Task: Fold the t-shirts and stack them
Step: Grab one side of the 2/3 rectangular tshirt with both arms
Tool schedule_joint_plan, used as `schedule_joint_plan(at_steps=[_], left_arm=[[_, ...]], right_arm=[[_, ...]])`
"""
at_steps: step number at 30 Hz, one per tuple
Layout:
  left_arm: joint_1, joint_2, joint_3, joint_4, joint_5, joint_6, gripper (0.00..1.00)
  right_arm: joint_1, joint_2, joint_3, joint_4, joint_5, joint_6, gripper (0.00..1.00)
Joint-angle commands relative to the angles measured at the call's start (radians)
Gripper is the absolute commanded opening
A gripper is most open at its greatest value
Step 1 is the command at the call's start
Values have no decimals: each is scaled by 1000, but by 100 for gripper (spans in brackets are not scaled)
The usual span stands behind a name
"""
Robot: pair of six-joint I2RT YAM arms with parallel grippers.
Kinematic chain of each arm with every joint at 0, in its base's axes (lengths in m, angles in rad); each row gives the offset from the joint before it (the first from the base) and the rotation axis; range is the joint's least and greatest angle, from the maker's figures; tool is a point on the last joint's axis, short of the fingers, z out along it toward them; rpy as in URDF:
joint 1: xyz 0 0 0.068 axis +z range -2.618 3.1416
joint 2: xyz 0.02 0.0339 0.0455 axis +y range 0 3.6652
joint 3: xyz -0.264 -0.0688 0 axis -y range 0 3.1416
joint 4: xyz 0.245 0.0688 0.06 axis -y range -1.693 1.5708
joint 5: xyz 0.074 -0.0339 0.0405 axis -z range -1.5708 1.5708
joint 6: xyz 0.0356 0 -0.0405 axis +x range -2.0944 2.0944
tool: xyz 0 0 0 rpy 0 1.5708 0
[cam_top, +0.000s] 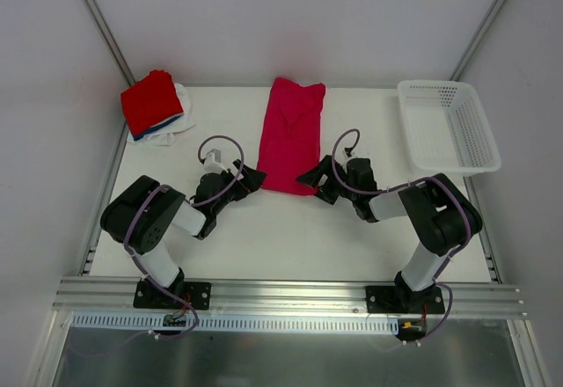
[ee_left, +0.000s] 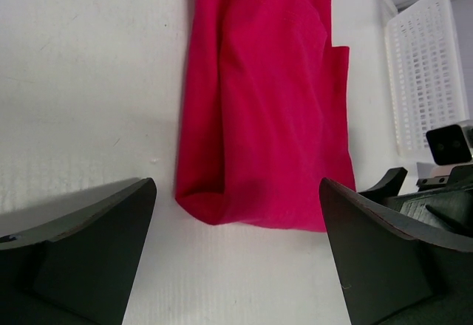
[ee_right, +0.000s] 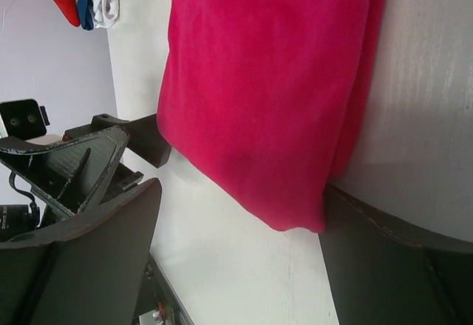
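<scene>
The crimson-pink t-shirt (cam_top: 291,137) lies as a long folded strip on the table's middle, running front to back. It also shows in the left wrist view (ee_left: 259,103) and the right wrist view (ee_right: 266,89). My left gripper (cam_top: 252,178) is open and empty at the strip's near left corner. My right gripper (cam_top: 312,178) is open and empty at its near right corner. Both sets of jaws stand wide apart, with the shirt's near edge between them. A stack of folded shirts (cam_top: 153,103), red on top of blue and white, sits at the back left.
A white plastic mesh basket (cam_top: 447,126) stands at the back right and shows in the left wrist view (ee_left: 425,74). Grey walls enclose the table on three sides. A metal rail (cam_top: 290,295) runs along the near edge.
</scene>
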Motion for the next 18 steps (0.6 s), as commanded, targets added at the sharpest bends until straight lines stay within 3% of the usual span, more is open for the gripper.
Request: schedule_joint_plan(at_steps=[1,18], left_arm=[[14,59,25,58,45,-46,95],[14,131,66,44,152,-146,88]], right_arm=[[-6,13,-40,-100,19,-28,86],[-16,27,-31,-116,20,-39,86]])
